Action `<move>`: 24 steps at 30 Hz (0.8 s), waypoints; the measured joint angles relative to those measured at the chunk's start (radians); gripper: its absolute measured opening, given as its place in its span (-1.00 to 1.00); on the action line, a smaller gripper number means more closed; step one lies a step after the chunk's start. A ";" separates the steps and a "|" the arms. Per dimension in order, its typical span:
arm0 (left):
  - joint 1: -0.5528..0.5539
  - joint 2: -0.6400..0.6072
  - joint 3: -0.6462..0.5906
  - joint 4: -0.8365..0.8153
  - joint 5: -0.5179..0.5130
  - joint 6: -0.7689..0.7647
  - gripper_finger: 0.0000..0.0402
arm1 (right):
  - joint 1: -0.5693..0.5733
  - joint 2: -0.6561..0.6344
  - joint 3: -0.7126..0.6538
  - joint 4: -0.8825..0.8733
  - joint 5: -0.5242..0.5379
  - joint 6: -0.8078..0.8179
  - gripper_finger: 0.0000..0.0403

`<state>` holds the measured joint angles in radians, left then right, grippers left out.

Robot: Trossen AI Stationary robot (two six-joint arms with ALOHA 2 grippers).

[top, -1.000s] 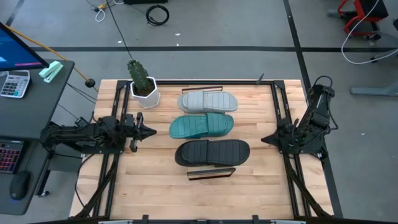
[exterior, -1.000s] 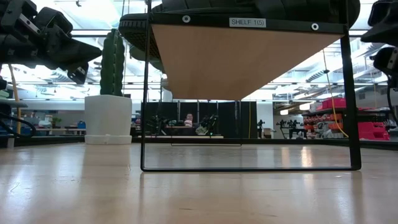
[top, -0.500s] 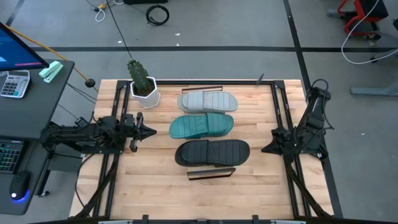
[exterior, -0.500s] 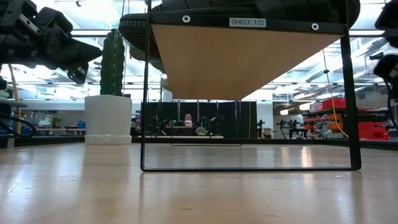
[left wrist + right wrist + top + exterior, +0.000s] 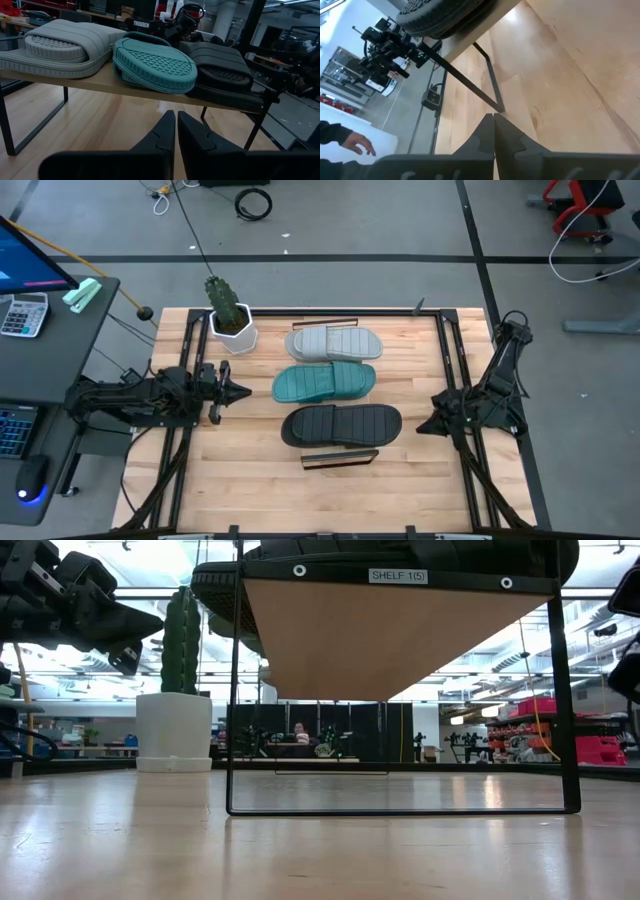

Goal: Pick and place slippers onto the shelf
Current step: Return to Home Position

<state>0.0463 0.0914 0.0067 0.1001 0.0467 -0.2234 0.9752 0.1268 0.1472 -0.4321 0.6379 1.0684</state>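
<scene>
Three slippers lie side by side on the shelf [image 5: 340, 461], soles down on its board: the light grey one [image 5: 333, 342] farthest, the teal one [image 5: 324, 382] in the middle, the black one [image 5: 341, 424] nearest. In the left wrist view the grey [image 5: 60, 47], teal [image 5: 155, 62] and black [image 5: 222, 70] slippers sit in a row on the board. My left gripper [image 5: 245, 392] is shut, hovering left of the teal slipper. My right gripper [image 5: 420, 427] is shut, right of the black slipper, over the table.
A white pot with a cactus [image 5: 230, 320] stands at the table's far left, beside the grey slipper. A desk with a calculator [image 5: 22, 313] sits off the table's left. A person's hand [image 5: 357, 144] shows beyond the table in the right wrist view.
My right gripper has drawn toward the table's near edge, staying shut. The left arm and the slippers have kept still.
</scene>
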 joint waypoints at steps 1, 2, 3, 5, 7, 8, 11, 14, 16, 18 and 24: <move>0.000 0.000 0.000 0.000 0.000 0.000 -0.88 | -0.009 0.000 -0.001 0.002 -0.006 -0.006 -1.00; 0.000 0.000 0.000 0.000 0.000 0.000 -0.88 | -0.020 0.000 -0.001 0.003 -0.012 -0.014 -1.00; 0.000 0.000 0.000 0.000 0.000 0.000 -0.87 | -0.034 0.000 -0.001 0.003 -0.021 -0.024 -1.00; 0.000 0.000 0.000 0.000 0.000 0.000 -0.85 | -0.065 0.000 -0.001 0.002 -0.039 -0.037 -1.00; 0.000 0.000 0.000 0.000 0.000 0.000 -0.84 | -0.098 0.000 -0.001 0.002 -0.059 -0.054 -1.00; 0.000 0.000 0.000 0.000 0.000 0.000 -0.83 | -0.114 0.000 -0.001 0.002 -0.069 -0.061 -1.00; 0.000 0.000 0.000 0.000 0.000 0.000 -0.82 | -0.169 0.000 -0.001 0.002 -0.096 -0.090 -1.00; 0.000 0.000 0.000 0.000 0.000 0.000 -0.84 | -0.233 0.000 -0.001 0.002 -0.137 -0.120 -1.00; 0.000 0.000 0.000 0.000 0.000 0.000 -0.85 | -0.281 0.000 -0.001 0.001 -0.171 -0.145 -1.00; 0.000 0.000 0.000 0.000 0.000 0.000 -0.87 | -0.329 0.000 -0.001 0.001 -0.208 -0.166 -1.00; 0.000 0.000 0.000 0.000 0.000 0.000 -0.87 | -0.469 0.000 -0.001 0.001 -0.316 -0.244 -1.00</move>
<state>0.0461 0.0914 0.0067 0.1001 0.0463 -0.2235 0.5058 0.1268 0.1463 -0.4309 0.3217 0.8244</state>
